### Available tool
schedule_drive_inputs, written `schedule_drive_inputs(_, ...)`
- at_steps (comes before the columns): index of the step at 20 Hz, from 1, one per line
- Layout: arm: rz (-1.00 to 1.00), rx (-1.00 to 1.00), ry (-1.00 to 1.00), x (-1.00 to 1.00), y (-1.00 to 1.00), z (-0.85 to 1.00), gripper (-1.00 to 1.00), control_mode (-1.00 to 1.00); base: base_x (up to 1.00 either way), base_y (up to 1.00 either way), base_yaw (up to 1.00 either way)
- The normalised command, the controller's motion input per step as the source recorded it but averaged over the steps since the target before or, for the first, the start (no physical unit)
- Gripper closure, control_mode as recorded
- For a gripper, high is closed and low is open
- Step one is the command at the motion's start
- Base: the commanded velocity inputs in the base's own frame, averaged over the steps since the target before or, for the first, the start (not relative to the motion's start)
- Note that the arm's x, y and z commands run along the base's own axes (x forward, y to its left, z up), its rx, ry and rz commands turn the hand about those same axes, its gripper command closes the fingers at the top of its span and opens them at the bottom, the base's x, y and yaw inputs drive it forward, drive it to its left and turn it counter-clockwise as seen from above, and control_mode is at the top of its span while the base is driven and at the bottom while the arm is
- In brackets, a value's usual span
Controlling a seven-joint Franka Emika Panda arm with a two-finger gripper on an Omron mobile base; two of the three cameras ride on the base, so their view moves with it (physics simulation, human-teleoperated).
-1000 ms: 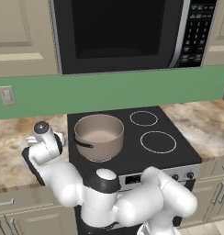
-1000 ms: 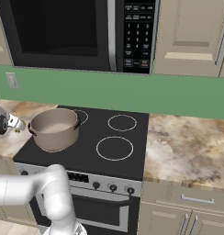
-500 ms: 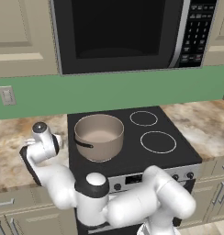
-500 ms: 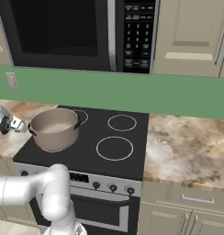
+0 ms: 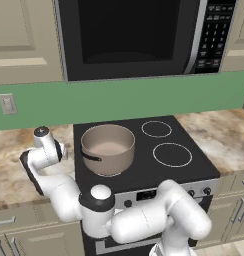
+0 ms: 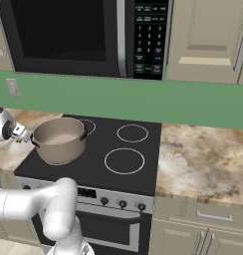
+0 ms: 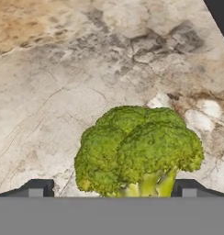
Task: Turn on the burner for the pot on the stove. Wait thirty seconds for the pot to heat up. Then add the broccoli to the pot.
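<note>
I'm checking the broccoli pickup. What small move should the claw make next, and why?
Probably ease in to the broccoli, then close the claw on it. The hand view shows the broccoli sitting just ahead of the open claw fingertips, so it isn't gripped yet; the pot stands open on the stove beside it.

One pot (image 5: 108, 148) sits on one stove (image 5: 159, 170) marked with four burner rings, one microwave (image 5: 144, 35) hangs above, and one broccoli (image 7: 137, 149) sits just ahead of the fingertips (image 7: 36, 188).
</note>
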Motion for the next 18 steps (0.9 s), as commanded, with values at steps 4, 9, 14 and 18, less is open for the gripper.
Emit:
schedule_drive_inputs(4, 0.00, 0.00, 0.13, 0.00, 0.22, -0.72, 1.00, -1.00, 0.00, 0.00, 0.00)
schedule_drive_inputs(9, 0.00, 0.00, 0.14, -0.02, 0.06, -0.81, 1.00, -1.00, 0.00, 0.00, 0.00)
schedule_drive_inputs(14, 0.00, -0.01, 0.05, -0.20, 0.22, -0.84, 1.00, -1.00, 0.00, 0.00, 0.00)
schedule_drive_inputs(18, -0.02, 0.00, -0.04, -0.80, 0.32, -0.97, 1.00, -1.00, 0.00, 0.00, 0.00)
